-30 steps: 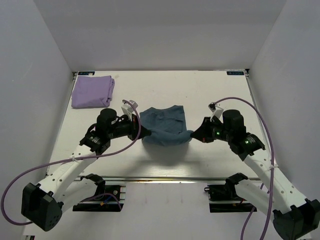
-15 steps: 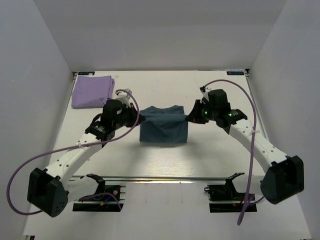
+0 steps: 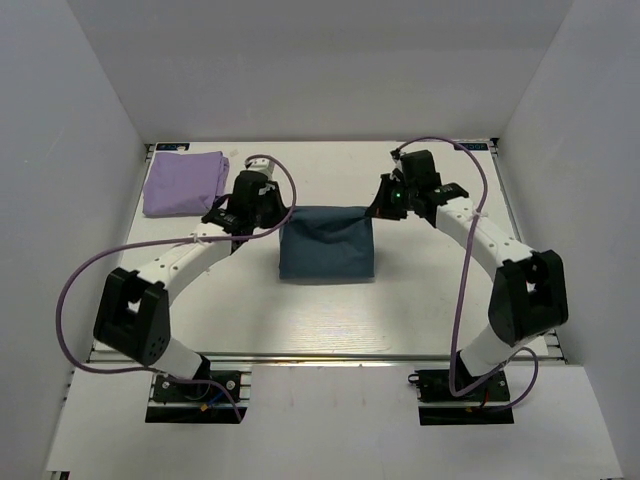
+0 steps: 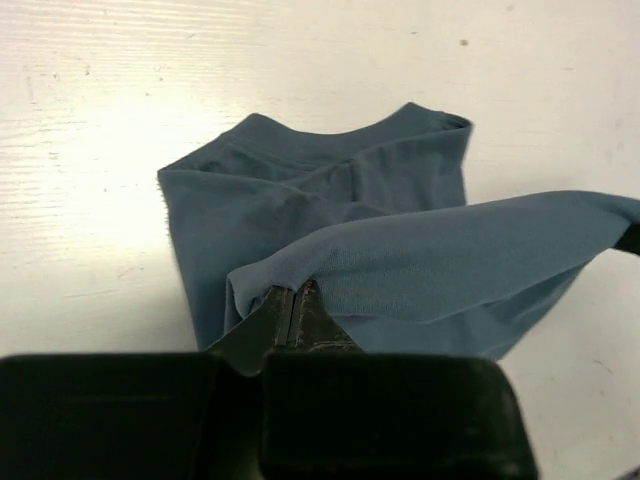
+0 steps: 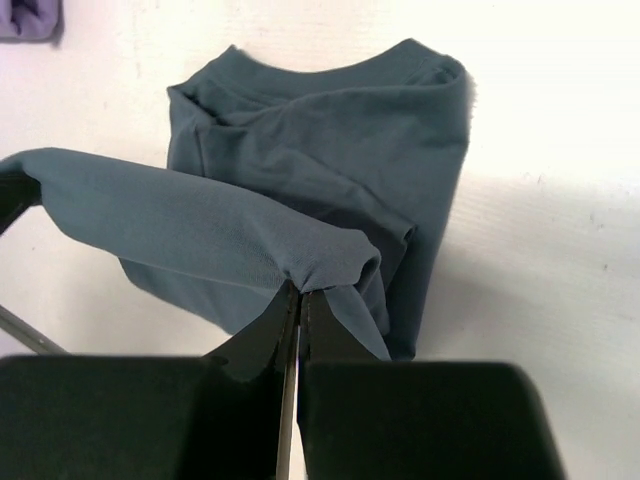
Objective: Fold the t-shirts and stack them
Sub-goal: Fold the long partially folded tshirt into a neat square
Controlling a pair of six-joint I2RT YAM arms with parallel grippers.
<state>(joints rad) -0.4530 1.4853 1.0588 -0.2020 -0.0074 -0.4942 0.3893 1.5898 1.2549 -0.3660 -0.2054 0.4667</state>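
Note:
The slate-blue t-shirt (image 3: 326, 245) lies mid-table, partly folded, its collar end flat on the table. My left gripper (image 3: 280, 218) is shut on the raised edge's left corner and my right gripper (image 3: 374, 214) is shut on its right corner. They hold that edge taut between them, above the far part of the shirt. The left wrist view shows the pinched fold (image 4: 300, 275) over the shirt below (image 4: 300, 190). The right wrist view shows the same fold (image 5: 320, 255). The lavender t-shirt (image 3: 183, 182) lies folded at the far left.
White walls close in the table on three sides. Purple cables loop from both arms over the table (image 3: 320, 330). A corner of the lavender shirt shows at the top left of the right wrist view (image 5: 30, 18).
Both grippers have carried the shirt's near edge away from me, from the near side to over the far side, folding the shirt over itself. Both arms are now bent at raised elbows.

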